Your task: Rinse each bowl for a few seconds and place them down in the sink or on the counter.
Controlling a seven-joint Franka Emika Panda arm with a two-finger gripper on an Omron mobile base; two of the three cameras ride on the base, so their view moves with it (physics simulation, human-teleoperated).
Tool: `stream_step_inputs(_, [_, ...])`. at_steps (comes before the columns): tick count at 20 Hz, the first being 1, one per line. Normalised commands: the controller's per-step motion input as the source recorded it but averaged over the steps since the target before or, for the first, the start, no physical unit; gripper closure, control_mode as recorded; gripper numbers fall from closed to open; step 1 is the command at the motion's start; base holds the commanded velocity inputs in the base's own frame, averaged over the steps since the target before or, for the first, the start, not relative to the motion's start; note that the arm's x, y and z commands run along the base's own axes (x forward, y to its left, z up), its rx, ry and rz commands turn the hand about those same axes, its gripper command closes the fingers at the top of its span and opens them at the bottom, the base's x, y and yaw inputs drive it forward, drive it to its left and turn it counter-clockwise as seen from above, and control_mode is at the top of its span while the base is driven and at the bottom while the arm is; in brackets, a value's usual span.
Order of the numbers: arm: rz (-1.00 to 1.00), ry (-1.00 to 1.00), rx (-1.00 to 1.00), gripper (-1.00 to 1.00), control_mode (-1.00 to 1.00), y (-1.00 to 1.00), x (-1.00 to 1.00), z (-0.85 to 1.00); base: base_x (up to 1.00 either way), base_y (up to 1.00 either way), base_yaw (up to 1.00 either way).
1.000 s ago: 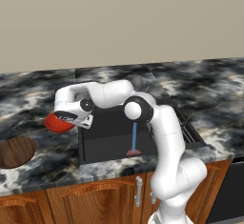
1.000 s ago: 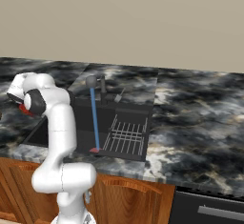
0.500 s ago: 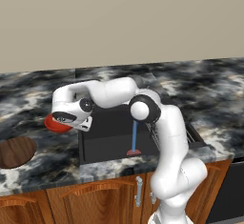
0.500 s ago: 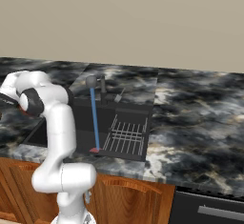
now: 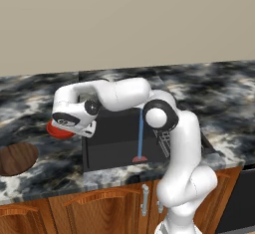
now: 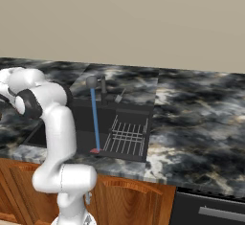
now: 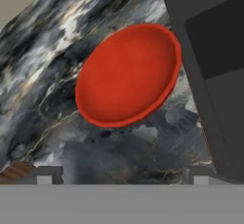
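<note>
Above the red bowl [image 7: 127, 74] on the counter [image 7: 119, 151], the pincer [image 7: 121, 174] hovers wide open, empty.

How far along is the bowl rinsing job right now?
Water runs from the faucet into the sink, yet no bowl is under it. The red bowl sits on the counter beside the sink, with the open end effector above it, holding nothing. The wooden bowl lies untouched further along. Whether the red one was rinsed can't be told; the wooden one looks left to do.
</note>
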Motion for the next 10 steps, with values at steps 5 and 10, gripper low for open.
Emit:
stream_step_inputs(5, [0.01,0.00,-0.08,-1.00,-1.00,0.03,-0.31,0.51,0.00,0.00,0.00])
stream_step_inputs(10, [0.00,0.03,-0.08,-1.00,-1.00,0.00,-0.35,0.37,0.00,0.00,0.00])
